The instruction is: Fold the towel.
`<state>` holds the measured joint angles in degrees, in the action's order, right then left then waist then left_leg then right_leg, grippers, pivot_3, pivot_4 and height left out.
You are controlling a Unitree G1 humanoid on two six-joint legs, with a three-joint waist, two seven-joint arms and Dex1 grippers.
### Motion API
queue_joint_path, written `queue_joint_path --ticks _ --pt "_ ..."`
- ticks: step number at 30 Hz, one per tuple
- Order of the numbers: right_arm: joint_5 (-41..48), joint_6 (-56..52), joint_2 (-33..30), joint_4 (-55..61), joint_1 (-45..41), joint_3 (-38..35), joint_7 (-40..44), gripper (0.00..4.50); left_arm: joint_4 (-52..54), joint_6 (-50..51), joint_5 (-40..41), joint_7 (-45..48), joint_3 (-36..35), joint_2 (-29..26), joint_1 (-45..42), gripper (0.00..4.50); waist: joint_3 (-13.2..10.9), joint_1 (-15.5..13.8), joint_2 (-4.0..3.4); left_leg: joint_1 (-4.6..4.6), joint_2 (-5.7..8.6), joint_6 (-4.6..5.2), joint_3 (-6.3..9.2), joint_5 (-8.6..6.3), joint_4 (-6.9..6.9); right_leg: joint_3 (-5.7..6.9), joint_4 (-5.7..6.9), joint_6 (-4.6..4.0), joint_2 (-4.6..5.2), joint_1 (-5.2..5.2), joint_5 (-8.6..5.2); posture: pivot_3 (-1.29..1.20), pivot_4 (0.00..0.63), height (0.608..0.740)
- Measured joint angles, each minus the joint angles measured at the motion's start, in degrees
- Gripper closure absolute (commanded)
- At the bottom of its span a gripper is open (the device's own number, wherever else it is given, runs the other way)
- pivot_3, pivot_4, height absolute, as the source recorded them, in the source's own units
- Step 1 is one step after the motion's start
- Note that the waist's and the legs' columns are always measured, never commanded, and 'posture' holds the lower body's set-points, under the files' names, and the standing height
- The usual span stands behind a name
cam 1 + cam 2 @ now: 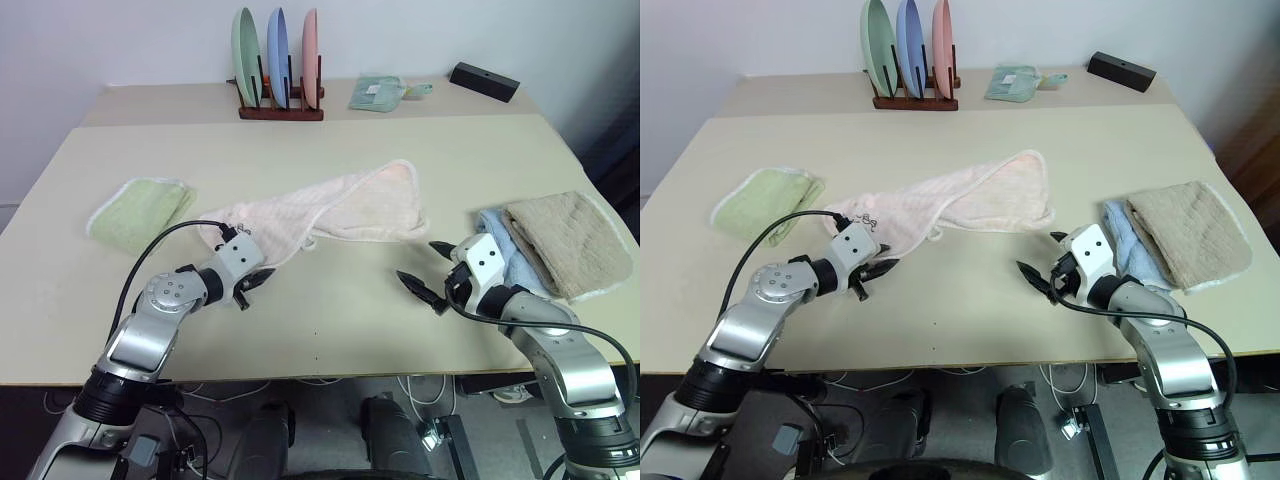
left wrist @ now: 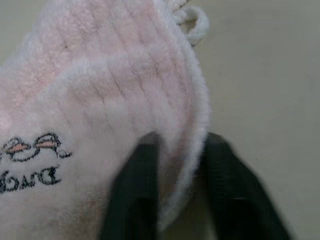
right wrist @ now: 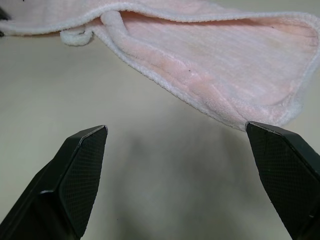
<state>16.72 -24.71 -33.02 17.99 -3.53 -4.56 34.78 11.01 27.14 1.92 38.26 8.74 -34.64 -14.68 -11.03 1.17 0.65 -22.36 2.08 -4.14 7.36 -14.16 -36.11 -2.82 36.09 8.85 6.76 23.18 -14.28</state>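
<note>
The towel point(image 1: 330, 212) lies crumpled at mid-table point(image 1: 330, 330), partly doubled over. The left gripper point(image 2: 181, 165) is closed on the towel's near edge, beside the printed logo point(image 2: 30, 162). The right gripper point(image 3: 177, 150) stands wide apart, empty, just short of the towel's other end.

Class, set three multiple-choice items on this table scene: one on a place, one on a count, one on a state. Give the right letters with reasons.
1. Where does the light green folded towel lie?
A. on the robot's left of the pink towel
B. on the beige towel
C. in the plate rack

2. How many plates stand in the rack?
A. two
B. three
C. five

3. How is the left end effector?
A. wide open above the table
B. shut on the pink towel's edge
C. holding a plate

Answers:
1 A, it lies by the table's left edge.
2 B, green, blue and pink.
3 B, its fingers pinch the hem.
</note>
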Motion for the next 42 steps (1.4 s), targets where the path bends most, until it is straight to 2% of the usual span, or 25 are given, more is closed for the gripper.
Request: queue_joint_path --ticks 6,10,15,18,22,28,36,39,42 --pt "-1.0 0.9 0.2 -0.5 -0.6 -0.1 -0.9 0.00 -2.0 -5.3 0.1 -1.0 -2.3 -0.2 0.6 4.49 0.0 -0.1 0.01 -0.02 0.00 0.00 0.00 0.00 -0.01 0.00 -0.01 0.00 0.00 0.02 0.00 0.00 0.150 0.740" --pt "-4.7 3.7 -0.1 -4.2 -6.5 -0.1 -2.8 0.00 2.3 -8.3 3.7 0.7 -6.0 -0.3 1.6 4.49 0.0 -0.1 0.01 -0.04 0.00 -0.01 -0.01 0.00 0.01 0.00 -0.02 -0.01 0.01 0.04 0.00 0.00 0.150 0.740" --pt "-12.1 9.8 -4.7 -10.8 -14.4 2.6 -2.6 0.00 9.8 -8.6 7.9 5.1 -10.5 -4.4 12.0 4.49 0.0 0.4 0.00 -0.04 -0.01 0.00 -0.04 0.00 0.10 -0.02 -0.02 -0.02 0.01 0.12 0.00 0.00 0.150 0.740" --pt "-15.6 13.3 -5.7 -15.8 -18.8 4.6 -2.1 0.00 9.7 -9.4 8.6 6.1 -13.8 -6.8 17.2 4.49 0.0 0.3 0.02 -0.04 -0.02 0.00 -0.05 0.00 0.06 -0.01 -0.02 -0.03 0.01 0.09 -0.01 0.00 0.150 0.740" --pt "-20.2 18.9 -6.2 -22.6 -23.4 8.2 -1.4 0.00 4.4 -11.8 8.0 4.6 -19.1 -8.3 17.6 4.49 0.0 -0.1 0.03 -0.04 -0.01 0.00 -0.04 0.00 0.00 -0.01 -0.04 -0.13 0.01 0.03 -0.06 0.00 0.150 0.740" --pt "-27.8 29.0 -6.2 -33.6 -27.0 14.2 -1.5 0.00 1.2 -14.5 6.8 3.0 -19.2 -7.6 16.9 4.49 0.0 0.0 0.05 -0.06 0.00 0.00 -0.05 0.00 0.05 -0.01 -0.08 -0.03 0.01 0.07 0.00 0.00 0.150 0.740" --pt "-39.7 42.7 -4.2 -53.8 -38.4 21.2 -10.5 0.00 0.4 -15.1 6.2 2.1 -16.6 -5.0 14.4 4.49 0.0 1.2 0.05 -0.04 0.00 -0.01 -0.05 0.00 0.06 -0.01 -0.04 -0.05 0.01 0.08 0.02 0.00 0.150 0.740" --pt "-43.0 48.1 -3.4 -60.1 -41.9 23.4 -14.2 0.80 0.3 -15.1 6.1 2.1 -16.2 -4.7 14.2 4.50 0.0 1.5 0.05 -0.04 0.00 -0.01 -0.05 0.00 0.09 -0.02 -0.03 -0.05 0.01 0.11 0.02 0.00 0.150 0.740" --pt "-45.8 52.1 -3.4 -64.0 -43.7 25.2 -16.2 2.29 0.2 -15.2 6.0 2.1 -16.2 -4.7 14.4 4.50 0.0 1.5 0.05 -0.04 0.00 -0.01 -0.05 0.00 0.11 -0.02 -0.04 -0.05 0.01 0.12 0.02 0.00 0.150 0.740"
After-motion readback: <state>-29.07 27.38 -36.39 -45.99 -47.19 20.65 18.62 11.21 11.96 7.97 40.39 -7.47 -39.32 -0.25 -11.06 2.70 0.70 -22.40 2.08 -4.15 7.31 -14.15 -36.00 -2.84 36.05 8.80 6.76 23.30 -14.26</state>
